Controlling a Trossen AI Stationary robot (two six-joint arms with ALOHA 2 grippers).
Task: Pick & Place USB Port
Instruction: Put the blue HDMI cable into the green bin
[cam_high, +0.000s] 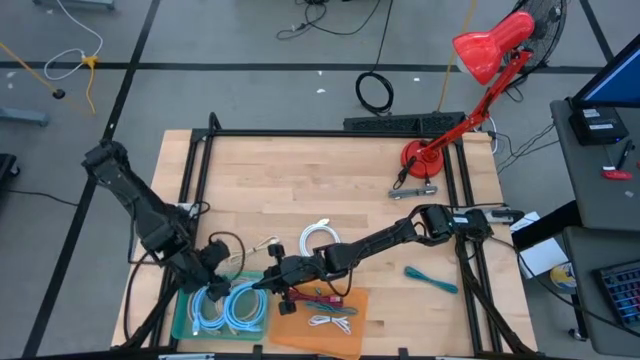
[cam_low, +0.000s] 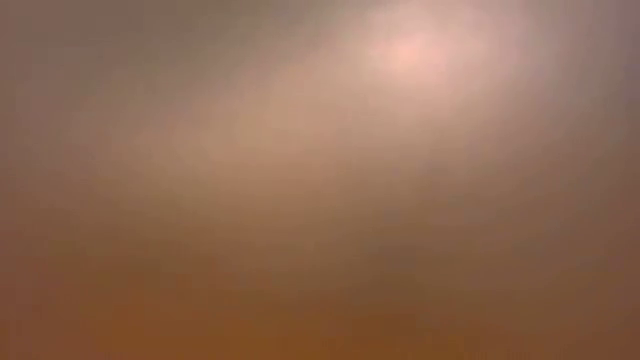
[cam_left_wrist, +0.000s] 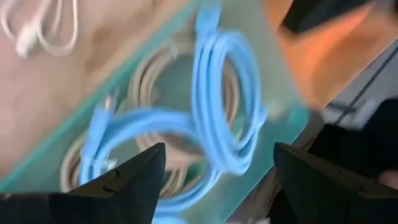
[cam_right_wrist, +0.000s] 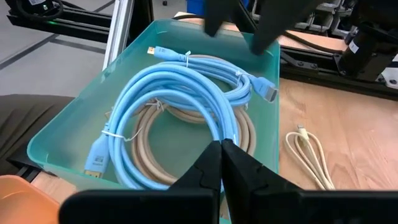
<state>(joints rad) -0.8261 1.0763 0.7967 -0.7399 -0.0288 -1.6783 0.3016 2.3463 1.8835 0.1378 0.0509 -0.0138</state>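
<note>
Two coiled light-blue USB cables (cam_high: 228, 305) (cam_right_wrist: 174, 93) (cam_left_wrist: 217, 93) lie on beige coils (cam_right_wrist: 186, 118) inside a green tray (cam_high: 185, 310) (cam_right_wrist: 62, 143) at the table's near left. My left gripper (cam_high: 220, 272) (cam_left_wrist: 217, 186) hangs open above the tray's far part, nothing between its fingers; its dark fingers (cam_right_wrist: 242, 25) also show in the right wrist view. My right gripper (cam_high: 258, 285) (cam_right_wrist: 221, 158) is shut and hovers by the tray's right side, pointing across the coils. The low view is blurred out.
An orange tray (cam_high: 350, 335) with more cables sits right of the green one. A white coil (cam_high: 320, 238) and a beige cable (cam_high: 262, 247) (cam_right_wrist: 308, 155) lie on the wood behind the trays, a teal cable (cam_high: 430, 278) at the right. A red lamp (cam_high: 425, 158) stands far right.
</note>
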